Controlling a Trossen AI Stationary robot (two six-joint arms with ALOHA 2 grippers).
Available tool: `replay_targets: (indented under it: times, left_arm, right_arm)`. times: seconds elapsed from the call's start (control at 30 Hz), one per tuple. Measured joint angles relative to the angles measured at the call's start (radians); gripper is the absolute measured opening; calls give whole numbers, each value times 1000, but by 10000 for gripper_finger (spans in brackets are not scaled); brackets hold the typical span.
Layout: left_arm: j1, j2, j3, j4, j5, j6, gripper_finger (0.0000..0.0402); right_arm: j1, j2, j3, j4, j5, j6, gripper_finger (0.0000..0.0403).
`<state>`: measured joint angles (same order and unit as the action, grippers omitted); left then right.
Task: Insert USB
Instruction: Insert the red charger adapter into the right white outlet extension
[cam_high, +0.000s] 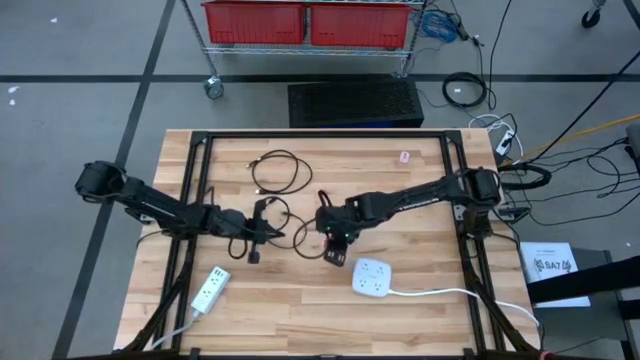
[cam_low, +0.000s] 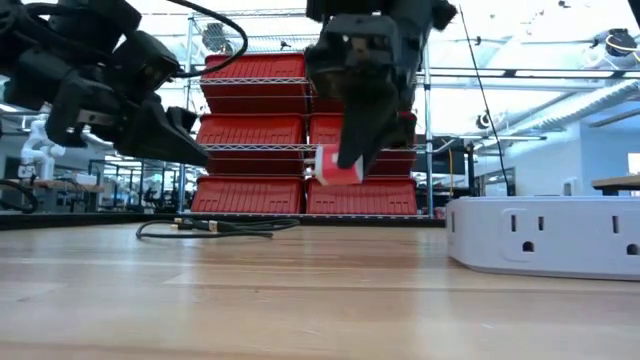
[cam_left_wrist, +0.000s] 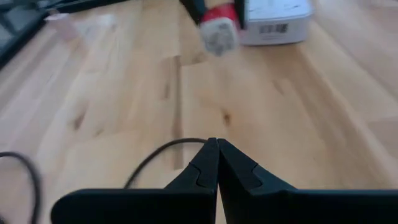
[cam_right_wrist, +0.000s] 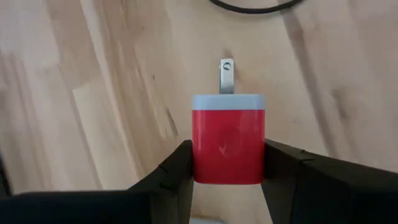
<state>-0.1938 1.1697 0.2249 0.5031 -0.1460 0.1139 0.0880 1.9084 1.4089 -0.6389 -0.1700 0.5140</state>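
My right gripper (cam_right_wrist: 228, 155) is shut on a red charger block (cam_right_wrist: 228, 146) with a pale grey end face and a metal prong (cam_right_wrist: 227, 76). The block hangs above the wood table, near a white power strip (cam_high: 372, 278) that lies flat on the table. My left gripper (cam_left_wrist: 216, 144) is shut and low over the table, left of the right one (cam_high: 335, 250). A black cable (cam_left_wrist: 158, 155) runs up to its fingertips. The left wrist view also shows the charger (cam_left_wrist: 217, 28) and the strip (cam_left_wrist: 273, 15) farther off. My right gripper pinches the charger's two red side faces (cam_right_wrist: 198, 155) between its two fingers, at the end away from the prong. The fingers slant steeply down from above. The charger is lifted clear of the table (cam_low: 338, 165), tilted, prong end pointing away from the fingers. My left gripper's fingertips meet the black cable in its wrist view; whether they touch it, I cannot tell.
A second white power strip (cam_high: 210, 290) lies near the front left. Loops of black cable (cam_high: 280, 172) lie at the far middle of the table, with more (cam_low: 215, 228) on the wood. A small pink item (cam_high: 405, 157) sits far right. Black frame rails (cam_high: 192, 190) border the table.
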Motion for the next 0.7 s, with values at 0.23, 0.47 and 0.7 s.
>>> replay_targets:
  times: [0.23, 0.47, 0.7]
  left_arm:
    - [-31, 4, 0, 4, -22, 1, 8]
    - [-31, 4, 0, 5, -23, 0, 8]
    - [-31, 4, 0, 4, -23, -3, 8]
  right_arm:
    - [-21, 1, -176, 277, -217, 91, 114]
    - [-61, 1, -302, 354, -250, 155, 114]
    - [-88, 0, -303, 349, -217, 127, 168]
